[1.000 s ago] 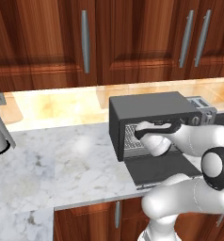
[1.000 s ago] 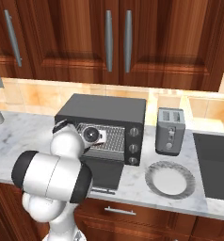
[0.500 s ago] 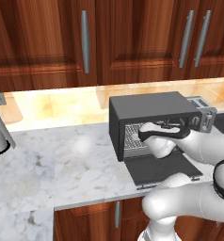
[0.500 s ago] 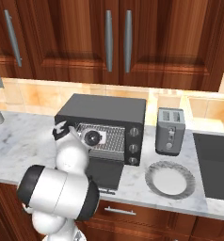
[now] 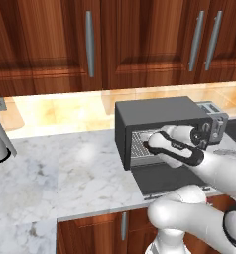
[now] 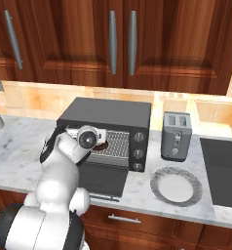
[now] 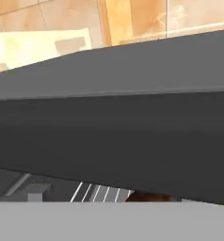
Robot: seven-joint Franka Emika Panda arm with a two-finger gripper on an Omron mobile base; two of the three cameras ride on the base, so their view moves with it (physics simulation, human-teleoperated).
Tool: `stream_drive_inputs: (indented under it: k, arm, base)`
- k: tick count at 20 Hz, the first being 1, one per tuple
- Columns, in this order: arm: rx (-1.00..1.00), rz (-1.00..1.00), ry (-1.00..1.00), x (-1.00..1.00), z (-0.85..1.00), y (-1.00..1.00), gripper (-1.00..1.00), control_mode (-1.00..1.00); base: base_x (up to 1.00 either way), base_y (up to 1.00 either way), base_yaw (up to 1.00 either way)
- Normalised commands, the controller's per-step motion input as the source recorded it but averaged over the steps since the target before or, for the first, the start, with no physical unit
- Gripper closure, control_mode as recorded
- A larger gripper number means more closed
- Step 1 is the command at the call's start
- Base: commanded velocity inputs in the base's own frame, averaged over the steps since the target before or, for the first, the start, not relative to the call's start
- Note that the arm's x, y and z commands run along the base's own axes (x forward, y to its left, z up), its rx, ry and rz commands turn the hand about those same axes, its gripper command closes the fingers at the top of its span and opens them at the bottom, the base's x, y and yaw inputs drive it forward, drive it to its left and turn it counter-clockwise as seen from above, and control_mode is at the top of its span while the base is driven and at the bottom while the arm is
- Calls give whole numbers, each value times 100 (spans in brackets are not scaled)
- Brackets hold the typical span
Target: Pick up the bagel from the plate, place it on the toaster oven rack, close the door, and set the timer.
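A dark grey toaster oven stands on a marble counter; its door lies open and flat, long axis across the front; the bagel lies flat on the rack inside; the plate sits well apart; whether the jaws are spread cannot be told.

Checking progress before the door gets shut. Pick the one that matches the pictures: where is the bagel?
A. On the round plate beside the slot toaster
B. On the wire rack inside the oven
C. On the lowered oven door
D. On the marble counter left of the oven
B. The dark brown bagel lies on the toaster oven rack inside the cavity; the plate is bare.
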Motion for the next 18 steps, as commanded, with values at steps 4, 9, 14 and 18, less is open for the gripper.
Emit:
stream_drive_inputs:
  k: [4, 9, 14, 18]
  arm:
    - [-3, -1, 21, -65, 59, -39, -100, -100]
    - [-8, -3, 38, -84, 36, -45, -100, -100]
    - [-4, -3, 38, -96, 45, -38, -100, -100]
    - [0, -2, 34, -91, 57, -36, -100, -100]
  base:
    - [0, 0, 0]
    - [0, 0, 0]
    - [0, 0, 0]
    - [0, 0, 0]
